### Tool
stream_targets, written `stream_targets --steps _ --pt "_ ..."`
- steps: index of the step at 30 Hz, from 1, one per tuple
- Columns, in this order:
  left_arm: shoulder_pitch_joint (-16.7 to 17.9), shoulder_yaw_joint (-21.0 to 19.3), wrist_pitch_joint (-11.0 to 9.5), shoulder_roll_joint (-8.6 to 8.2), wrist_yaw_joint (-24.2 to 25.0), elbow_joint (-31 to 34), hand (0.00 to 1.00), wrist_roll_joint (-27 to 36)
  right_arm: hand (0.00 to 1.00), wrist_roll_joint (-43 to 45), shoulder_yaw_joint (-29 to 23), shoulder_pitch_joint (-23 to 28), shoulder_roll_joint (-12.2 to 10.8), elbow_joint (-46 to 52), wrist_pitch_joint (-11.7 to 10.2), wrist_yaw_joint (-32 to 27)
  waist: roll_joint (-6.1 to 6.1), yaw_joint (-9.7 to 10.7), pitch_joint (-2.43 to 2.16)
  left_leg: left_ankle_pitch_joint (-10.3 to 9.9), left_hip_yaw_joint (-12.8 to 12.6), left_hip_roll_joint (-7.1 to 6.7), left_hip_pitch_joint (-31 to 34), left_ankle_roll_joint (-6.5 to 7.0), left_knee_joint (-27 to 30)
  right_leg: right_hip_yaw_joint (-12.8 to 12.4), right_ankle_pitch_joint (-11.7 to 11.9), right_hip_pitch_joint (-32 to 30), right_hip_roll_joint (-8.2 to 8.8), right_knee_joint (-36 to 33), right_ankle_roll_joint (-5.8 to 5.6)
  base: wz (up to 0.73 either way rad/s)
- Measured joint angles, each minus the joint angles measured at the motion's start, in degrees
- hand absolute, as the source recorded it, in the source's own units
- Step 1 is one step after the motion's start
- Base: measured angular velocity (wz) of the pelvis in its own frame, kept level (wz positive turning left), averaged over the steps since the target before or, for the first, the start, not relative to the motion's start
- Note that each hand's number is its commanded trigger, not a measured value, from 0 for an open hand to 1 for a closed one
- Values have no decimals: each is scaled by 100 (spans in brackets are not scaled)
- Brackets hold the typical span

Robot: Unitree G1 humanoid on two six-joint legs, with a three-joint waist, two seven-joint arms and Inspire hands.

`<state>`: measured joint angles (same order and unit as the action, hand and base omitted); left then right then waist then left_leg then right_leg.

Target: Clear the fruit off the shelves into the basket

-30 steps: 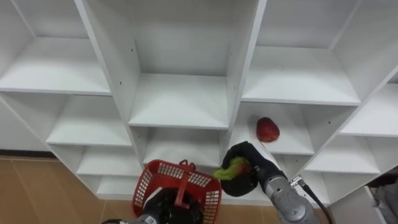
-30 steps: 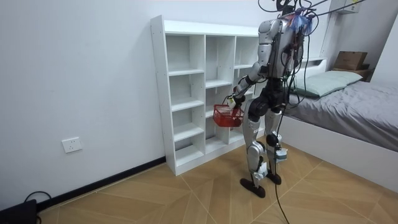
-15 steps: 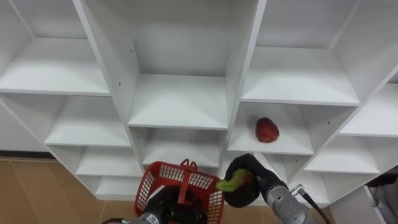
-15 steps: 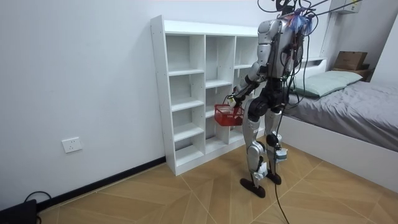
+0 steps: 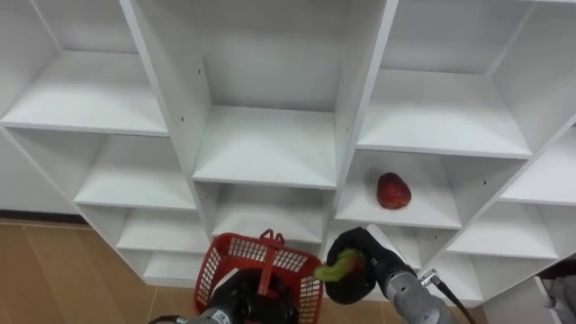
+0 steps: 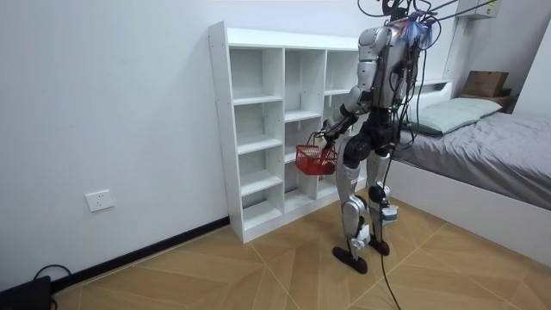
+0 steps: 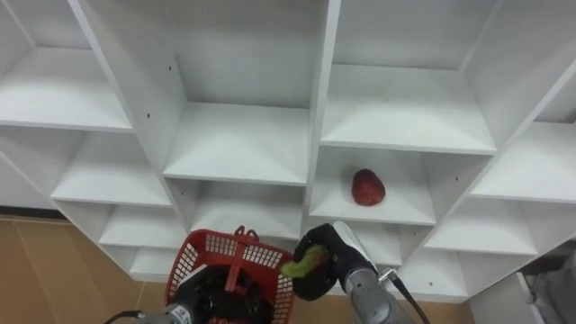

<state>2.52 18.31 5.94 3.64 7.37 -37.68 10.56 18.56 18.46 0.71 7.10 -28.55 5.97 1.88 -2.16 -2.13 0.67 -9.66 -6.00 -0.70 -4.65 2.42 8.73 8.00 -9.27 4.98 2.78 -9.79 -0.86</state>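
gripping green fruit (image 5: pixel 335 266) in right hand (image 5: pixel 360 281) at basket's (image 5: pixel 216 268) 3 o'clock; clasping basket handle in left hand (image 5: pixel 247 300).

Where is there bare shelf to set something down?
Bare: the white shelf unit's middle compartment and its left neighbour. A round red fruit occupies a right-column shelf. Crowded below: right hand with green fruit beside the red plastic basket.

Home bedroom: bed (image 6: pixel 482 146) with pillow (image 6: pixel 455 112), white shelving unit (image 6: pixel 275 129), wood floor (image 6: pixel 258 267).
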Motion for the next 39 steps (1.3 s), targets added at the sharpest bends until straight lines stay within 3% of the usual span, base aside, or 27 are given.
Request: stream_targets --steps 19,27,39 --pt "28 223 -2 15 121 -39 100 -6 100 -18 42 -367 -26 -630 15 -262 86 -6 21 -1 11 -2 5 -1 -3 36 0 39 1 1 0 0" --pt "45 336 0 164 165 -75 100 -10 100 -23 101 -489 -140 -704 16 -391 46 -41 36 -1 73 -13 51 0 11 89 -3 17 15 9 -4 2" --pt "45 448 0 166 201 -174 100 -10 100 -25 458 -609 -175 -759 22 -434 -64 -167 57 -1 154 -18 136 -1 84 216 -11 21 29 21 -2 4"
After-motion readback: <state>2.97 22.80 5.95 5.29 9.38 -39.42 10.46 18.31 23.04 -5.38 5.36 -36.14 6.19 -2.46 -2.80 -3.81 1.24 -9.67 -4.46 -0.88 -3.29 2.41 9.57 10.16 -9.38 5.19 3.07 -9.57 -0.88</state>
